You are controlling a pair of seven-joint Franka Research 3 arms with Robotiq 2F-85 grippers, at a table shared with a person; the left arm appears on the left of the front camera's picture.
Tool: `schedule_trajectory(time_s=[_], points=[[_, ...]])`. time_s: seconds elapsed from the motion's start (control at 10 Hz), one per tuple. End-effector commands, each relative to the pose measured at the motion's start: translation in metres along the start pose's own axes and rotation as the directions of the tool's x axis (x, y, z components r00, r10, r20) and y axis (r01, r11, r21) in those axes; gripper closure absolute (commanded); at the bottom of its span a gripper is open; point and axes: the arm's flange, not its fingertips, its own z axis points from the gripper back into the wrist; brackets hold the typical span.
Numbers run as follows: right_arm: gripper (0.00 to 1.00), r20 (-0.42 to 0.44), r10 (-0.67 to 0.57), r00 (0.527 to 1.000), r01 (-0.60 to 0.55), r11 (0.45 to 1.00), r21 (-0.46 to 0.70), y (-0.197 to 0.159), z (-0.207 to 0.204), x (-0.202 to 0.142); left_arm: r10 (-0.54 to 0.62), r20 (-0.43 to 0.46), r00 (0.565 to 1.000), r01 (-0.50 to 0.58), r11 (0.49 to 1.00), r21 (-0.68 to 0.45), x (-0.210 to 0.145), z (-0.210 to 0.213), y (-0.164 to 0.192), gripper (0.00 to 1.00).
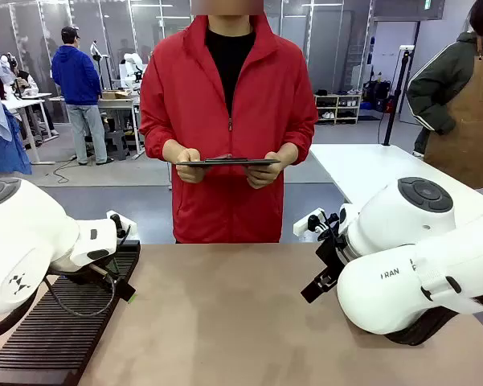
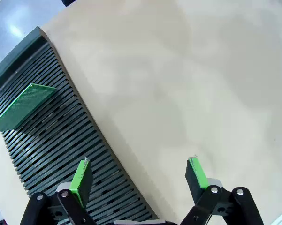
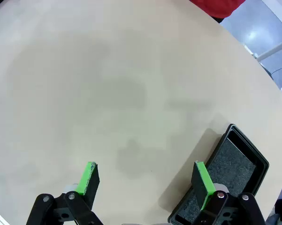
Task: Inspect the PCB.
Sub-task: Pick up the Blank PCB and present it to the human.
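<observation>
The PCB [image 2: 23,105] sits tilted in the rack [image 2: 61,136], apart from the left jaws, which gape wide and empty. The right jaws do too, beside the tray [image 3: 248,144]. The left should meet the PCB's free edge squarely, pads flat to its faces, then lift along the slot.

Grey floor [image 1: 145,197] stretches behind; a white surface [image 1: 370,169] stands right, metal shelving [image 1: 337,108] at the back, cluttered work surfaces [image 1: 24,103] left
</observation>
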Motion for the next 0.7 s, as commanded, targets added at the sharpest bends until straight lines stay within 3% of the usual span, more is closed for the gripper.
schedule_trajectory(time_s=[0.0,0.6], points=[[0.00,0.000,0.000,1.000,0.000,1.000,0.000,0.0000,0.0000,0.0000,0.000,0.000,1.000,0.000,1.000,0.000,0.0001,0.0000,-0.0002,0.00],[0.00,0.000,0.000,1.000,0.000,1.000,0.000,0.0000,0.0000,0.0000,0.000,0.000,1.000,0.000,1.000,0.000,0.0001,0.0000,-0.0002,0.00]])
